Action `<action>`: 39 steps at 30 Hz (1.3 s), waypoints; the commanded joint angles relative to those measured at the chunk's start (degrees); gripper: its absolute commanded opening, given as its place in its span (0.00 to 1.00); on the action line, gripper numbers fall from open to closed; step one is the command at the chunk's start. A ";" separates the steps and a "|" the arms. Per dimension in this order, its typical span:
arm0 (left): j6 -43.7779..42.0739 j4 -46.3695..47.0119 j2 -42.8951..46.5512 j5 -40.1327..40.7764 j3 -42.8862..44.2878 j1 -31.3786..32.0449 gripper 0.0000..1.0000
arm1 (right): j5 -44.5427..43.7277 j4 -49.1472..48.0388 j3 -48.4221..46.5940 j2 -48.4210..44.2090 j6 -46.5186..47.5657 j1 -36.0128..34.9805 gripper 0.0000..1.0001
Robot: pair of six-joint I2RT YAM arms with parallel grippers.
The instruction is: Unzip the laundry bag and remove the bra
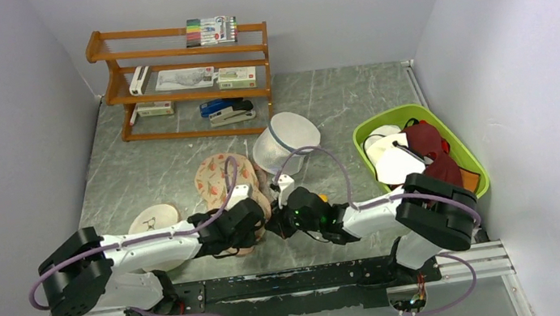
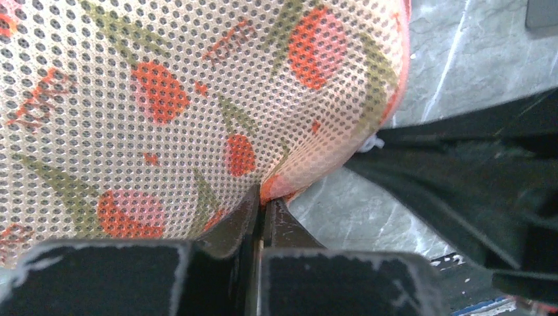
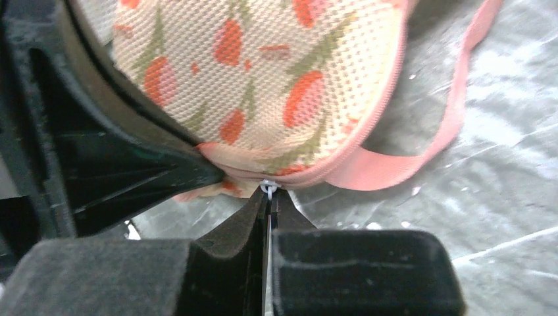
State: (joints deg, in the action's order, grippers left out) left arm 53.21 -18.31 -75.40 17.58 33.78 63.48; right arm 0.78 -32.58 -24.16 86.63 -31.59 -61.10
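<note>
The right hand (image 3: 268,197) is pressed together on the little white zip pull (image 3: 267,187). The zip pull sits on the near edge of the laundry bag (image 3: 263,85), right at the fingertips. The left hand (image 2: 260,201) is pressed together too. It pinches the edge of the bag just beside that spot. So both hands meet at one end of the bag, the end nearest the robot.

From there the bag lies flat on the bench (image 1: 336,110) and stretches away from the hands, toward the back. Its long way runs from near to far, leaning a bit to the left. In the right wrist view, the zip seam curves off to the right around the bag's edge. I think the right hand should pull the zip along that curve while the left hand holds the cloth.

The bag looks shut here, so the bra is hidden. A pink strap (image 3: 421,151) comes out by the seam. I cannot tell what it belongs to.
</note>
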 commanded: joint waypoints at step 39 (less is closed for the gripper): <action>-8.21 -14.20 7.48 0.61 8.55 0.00 0.68 | 10.00 -12.69 1.31 0.53 -6.54 2.13 0.00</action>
State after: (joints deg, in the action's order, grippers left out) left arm 46.74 -32.67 -66.28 16.45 41.85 63.46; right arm 9.72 -41.80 -23.40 86.65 -36.67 -58.48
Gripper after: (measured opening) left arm 0.699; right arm 0.008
